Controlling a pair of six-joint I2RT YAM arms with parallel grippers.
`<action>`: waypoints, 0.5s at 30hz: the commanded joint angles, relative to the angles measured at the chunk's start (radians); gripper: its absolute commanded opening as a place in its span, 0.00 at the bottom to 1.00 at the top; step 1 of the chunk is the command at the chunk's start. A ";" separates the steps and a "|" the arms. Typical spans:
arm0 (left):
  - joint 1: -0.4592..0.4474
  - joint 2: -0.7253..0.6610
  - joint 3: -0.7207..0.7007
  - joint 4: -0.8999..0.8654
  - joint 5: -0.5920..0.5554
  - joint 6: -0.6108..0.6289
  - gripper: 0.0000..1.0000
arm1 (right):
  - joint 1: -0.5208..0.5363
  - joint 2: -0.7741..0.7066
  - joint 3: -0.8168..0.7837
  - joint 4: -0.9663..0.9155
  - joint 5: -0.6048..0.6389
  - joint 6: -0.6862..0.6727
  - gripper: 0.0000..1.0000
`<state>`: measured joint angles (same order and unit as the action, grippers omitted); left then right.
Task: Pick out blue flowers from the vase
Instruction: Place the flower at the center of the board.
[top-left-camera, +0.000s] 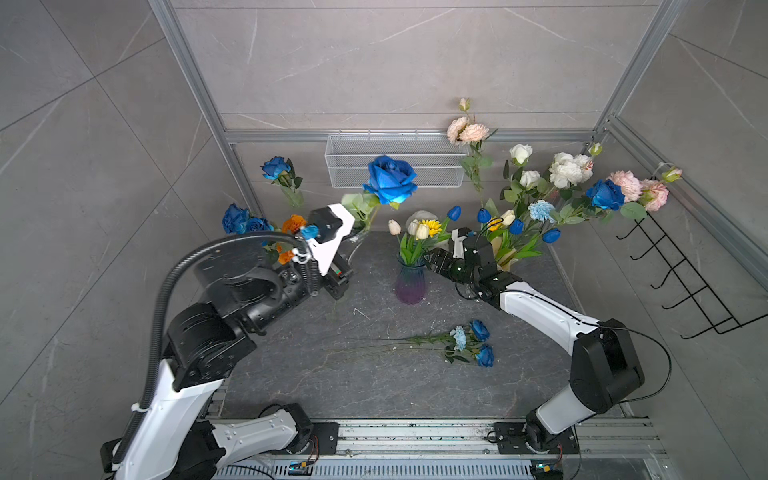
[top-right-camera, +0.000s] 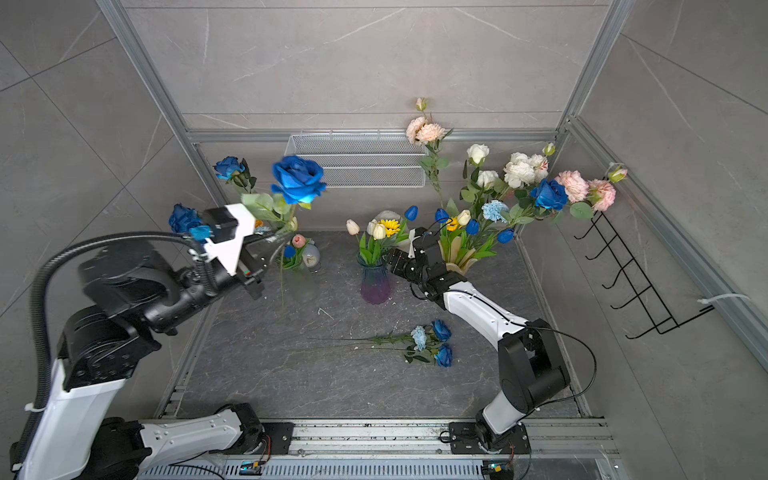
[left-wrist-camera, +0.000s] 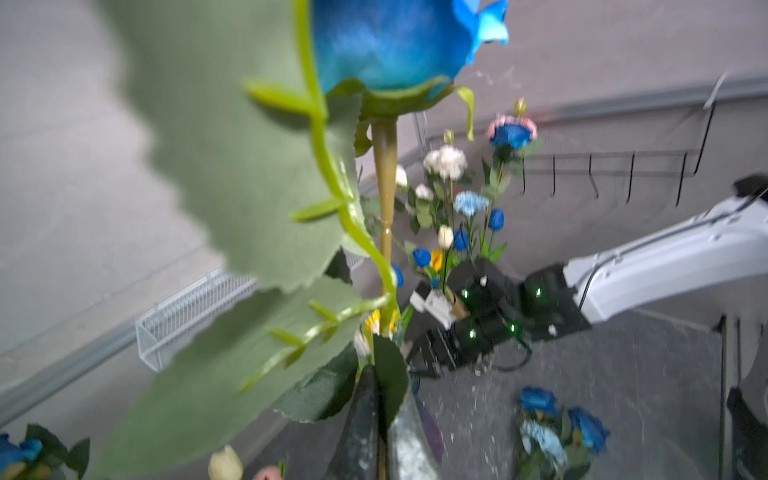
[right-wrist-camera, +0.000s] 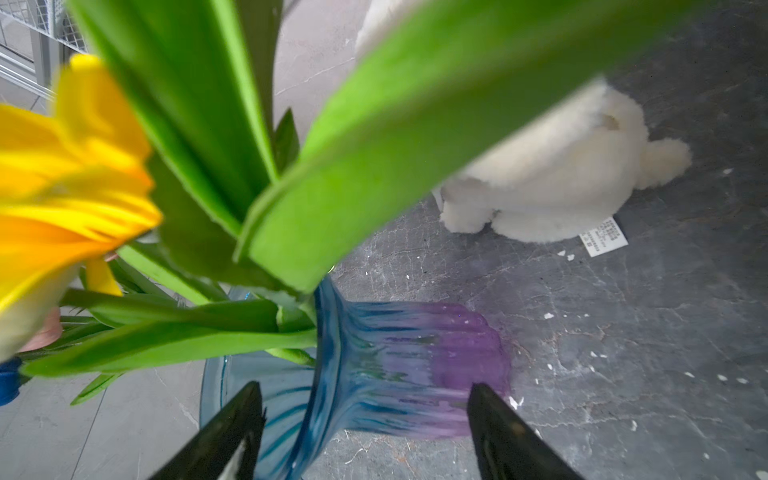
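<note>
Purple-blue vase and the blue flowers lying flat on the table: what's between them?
Nothing: between the vase and blue flowers the dark tabletop is bare, in both top views.

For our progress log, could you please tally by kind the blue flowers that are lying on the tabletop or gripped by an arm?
Deep-blue roses lying on the tabletop: 2
Pale-blue carnation lying beside them: 1
Large deep-blue rose, its stem in the shut left gripper: 1
Total: 4
</note>
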<state>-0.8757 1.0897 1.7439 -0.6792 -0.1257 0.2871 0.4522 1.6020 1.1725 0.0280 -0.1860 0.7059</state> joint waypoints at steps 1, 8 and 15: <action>-0.019 0.053 -0.146 -0.107 -0.103 0.009 0.00 | 0.003 -0.097 0.012 -0.059 0.046 -0.036 0.79; -0.104 0.123 -0.335 -0.042 -0.317 0.111 0.00 | -0.004 -0.320 -0.108 -0.167 0.201 -0.080 0.81; -0.172 0.241 -0.482 0.107 -0.331 0.223 0.00 | -0.004 -0.524 -0.147 -0.387 0.346 -0.130 0.83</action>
<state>-1.0248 1.2858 1.2987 -0.6800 -0.4137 0.4259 0.4503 1.1324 1.0412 -0.2081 0.0608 0.6254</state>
